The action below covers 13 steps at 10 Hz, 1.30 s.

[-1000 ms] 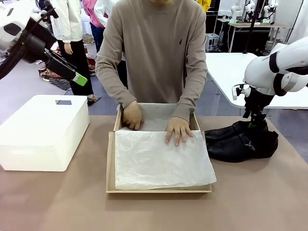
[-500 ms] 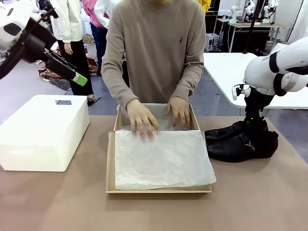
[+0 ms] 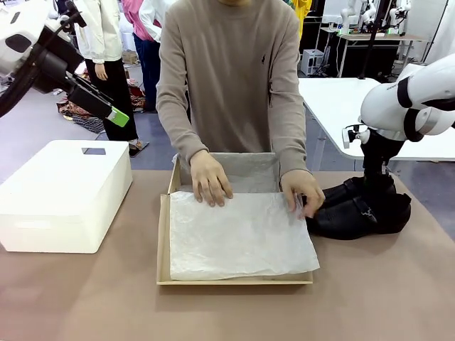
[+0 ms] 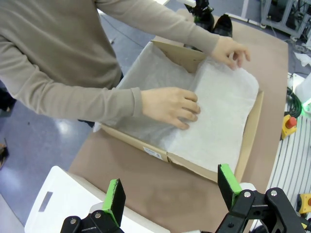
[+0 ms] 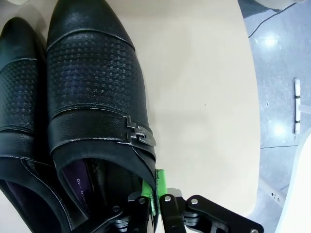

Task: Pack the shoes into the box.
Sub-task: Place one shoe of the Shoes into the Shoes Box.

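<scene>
Table (image 3: 227,312): brown top, bare along the near edge.
Box (image 3: 163,241): tan cardboard, lay open at the middle of the table with its flap flat toward the robot.
Tissue paper (image 3: 238,238): white sheet spread over the flap and lining the tray behind it.
White box (image 3: 64,195): large, with rounded corners, stood apart from the tan box on the robot's left.
Shoes (image 3: 355,213): black pair, lay side by side on the table just beside the box's right wall, outside it, toes toward the box.
Shoes, right wrist view (image 5: 92,82): the shoe with the metal strap buckle lay next to the bare table edge, the other touching its far flank.
Right gripper (image 5: 156,194): fingers together, pinched on the rim of the buckle shoe's opening, one green pad (image 5: 160,182) against the leather.
Right gripper, front view (image 3: 377,186): pointed straight down into the shoes.
Left gripper (image 4: 170,187): fingers wide apart, holding nothing, raised high above the white box.
Hand near the white box (image 3: 210,177): pressed flat on the tissue at the tray's front edge.
Hand near the shoes (image 3: 303,192): at the box's right corner, possibly touching a shoe toe; the contact was hard to make out.
Person (image 3: 227,78): in a beige sweater, stood at the far side, leaning over the box.
</scene>
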{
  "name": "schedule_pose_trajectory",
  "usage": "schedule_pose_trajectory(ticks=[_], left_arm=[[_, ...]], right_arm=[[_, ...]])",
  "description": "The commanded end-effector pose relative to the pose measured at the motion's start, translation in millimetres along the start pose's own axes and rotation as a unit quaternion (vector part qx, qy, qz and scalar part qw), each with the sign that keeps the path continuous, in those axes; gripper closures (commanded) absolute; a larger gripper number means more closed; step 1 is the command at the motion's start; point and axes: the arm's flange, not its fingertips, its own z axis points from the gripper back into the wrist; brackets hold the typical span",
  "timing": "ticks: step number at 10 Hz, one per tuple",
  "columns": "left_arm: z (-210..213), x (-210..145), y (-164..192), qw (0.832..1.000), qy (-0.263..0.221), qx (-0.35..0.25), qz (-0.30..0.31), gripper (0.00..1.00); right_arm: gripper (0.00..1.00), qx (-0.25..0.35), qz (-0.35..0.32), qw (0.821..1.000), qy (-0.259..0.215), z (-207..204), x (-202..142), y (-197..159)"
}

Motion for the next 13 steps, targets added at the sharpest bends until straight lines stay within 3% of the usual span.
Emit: schedule_pose_trajectory(ticks=[1, 13], left_arm=[[0, 0, 1, 1.000, -0.005, -0.007, 0.000, 0.00], [0, 0, 1, 1.000, -0.005, -0.007, 0.000, 0.00]], right_arm=[[1.00, 0.002, -0.007, 1.000, 0.010, 6, 1, 0], [1.00, -0.010, -0.030, 0.999, -0.005, 25, -6, -4]])
